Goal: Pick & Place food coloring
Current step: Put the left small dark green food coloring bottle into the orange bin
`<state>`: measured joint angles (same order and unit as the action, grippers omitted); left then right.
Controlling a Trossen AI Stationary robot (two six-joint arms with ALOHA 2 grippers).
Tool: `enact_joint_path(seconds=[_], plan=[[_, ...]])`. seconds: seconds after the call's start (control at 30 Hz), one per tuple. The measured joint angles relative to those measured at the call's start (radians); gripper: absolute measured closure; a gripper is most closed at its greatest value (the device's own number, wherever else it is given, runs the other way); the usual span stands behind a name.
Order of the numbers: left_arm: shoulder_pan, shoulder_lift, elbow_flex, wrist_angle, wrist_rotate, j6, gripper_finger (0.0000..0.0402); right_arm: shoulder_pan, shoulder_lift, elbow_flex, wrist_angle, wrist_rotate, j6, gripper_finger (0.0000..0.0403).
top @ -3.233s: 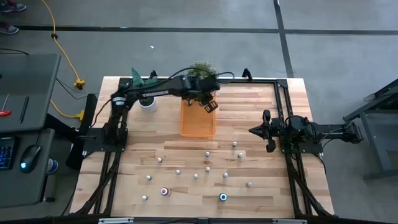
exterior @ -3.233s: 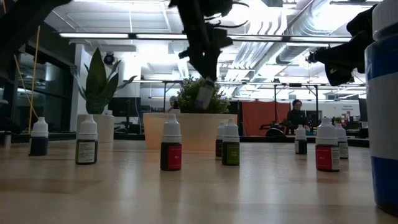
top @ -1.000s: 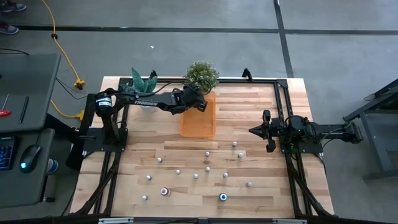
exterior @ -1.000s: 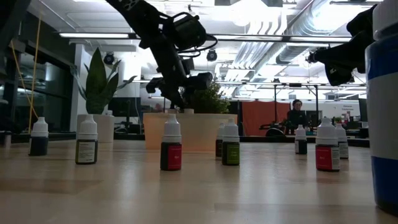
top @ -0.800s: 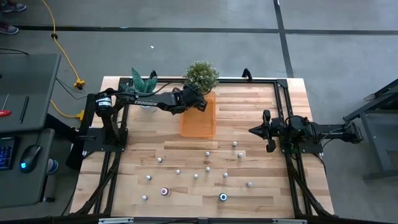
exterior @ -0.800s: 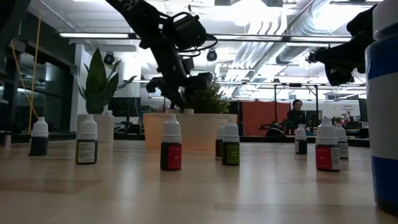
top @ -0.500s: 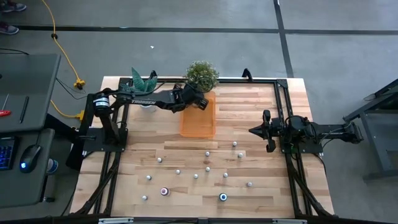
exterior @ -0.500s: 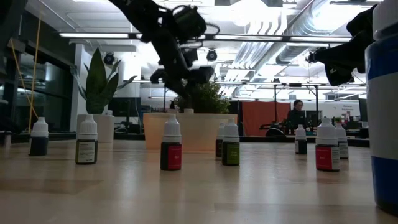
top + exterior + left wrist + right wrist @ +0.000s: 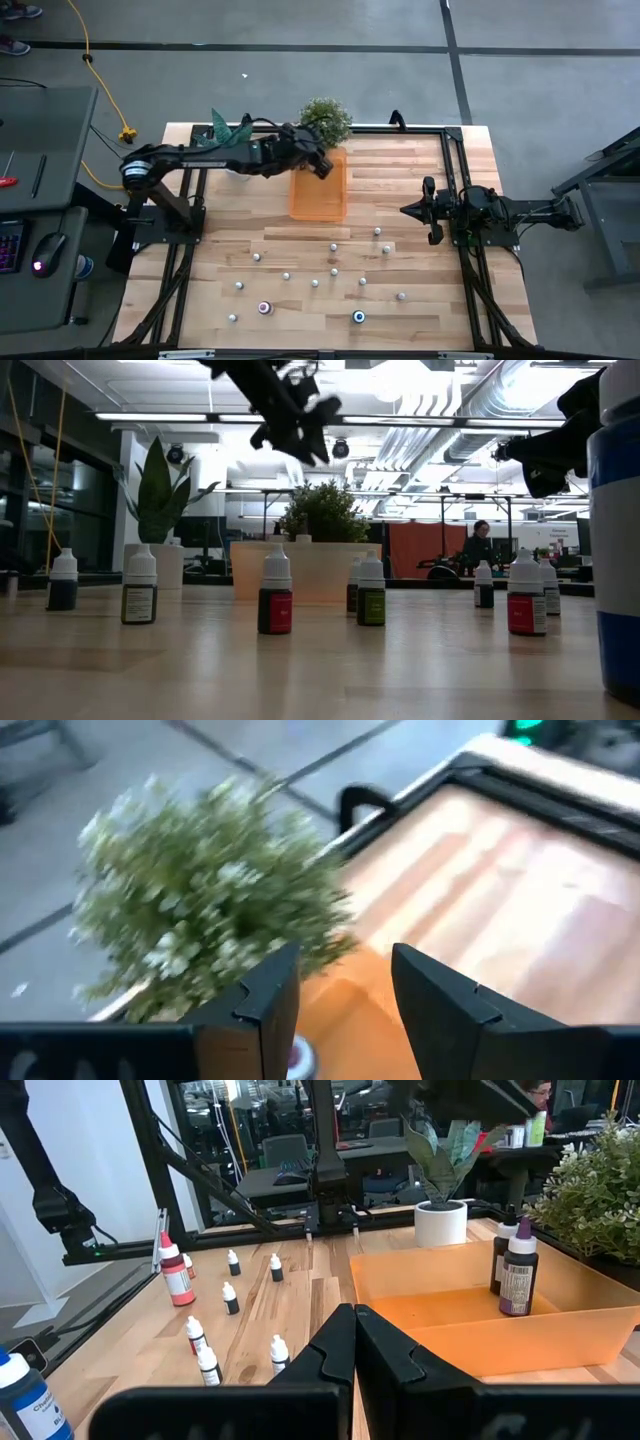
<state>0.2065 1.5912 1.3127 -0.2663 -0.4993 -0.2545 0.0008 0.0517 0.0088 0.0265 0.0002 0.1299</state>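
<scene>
Several tiny white-capped food coloring bottles [image 9: 333,271] stand upright on the near half of the wooden table; one has a red body [image 9: 265,308] and one a blue body [image 9: 359,317]. In the right wrist view, two dark bottles [image 9: 520,1270] stand in the orange tray [image 9: 470,1315]. My left gripper [image 9: 322,166] is open and empty, raised above the middle of the tray's far end, high in the low view [image 9: 300,435]. My right gripper [image 9: 405,210] is shut and waits over the table's right side [image 9: 355,1335].
A bushy green plant [image 9: 325,118] stands at the far edge just behind the tray [image 9: 318,195], close to my left gripper. A spiky plant in a white pot [image 9: 234,160] stands left of it. A black frame [image 9: 455,180] runs along the table's sides.
My left gripper has risen straight up from well above the middle of the tray's far end, staying open and empty, and its arm has lifted with it. The bottles and the right arm have kept still.
</scene>
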Motion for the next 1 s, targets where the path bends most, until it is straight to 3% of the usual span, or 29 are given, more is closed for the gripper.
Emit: enact_joint_path(seconds=[0.47, 0.7, 1.0], plan=[[-0.101, -0.167, -0.036, -0.283, 0.396, 0.265, 0.0247, 0.0, 0.0, 0.0, 0.0, 0.0, 0.0, 0.0402], [-0.185, -0.31, -0.217, -0.343, 0.493, 0.361, 0.0247, 0.0, 0.0, 0.0, 0.0, 0.0, 0.0, 0.0402], [-0.278, -0.541, -0.482, -0.373, 0.516, 0.352, 0.0247, 0.0, 0.0, 0.0, 0.0, 0.0, 0.0, 0.0402]])
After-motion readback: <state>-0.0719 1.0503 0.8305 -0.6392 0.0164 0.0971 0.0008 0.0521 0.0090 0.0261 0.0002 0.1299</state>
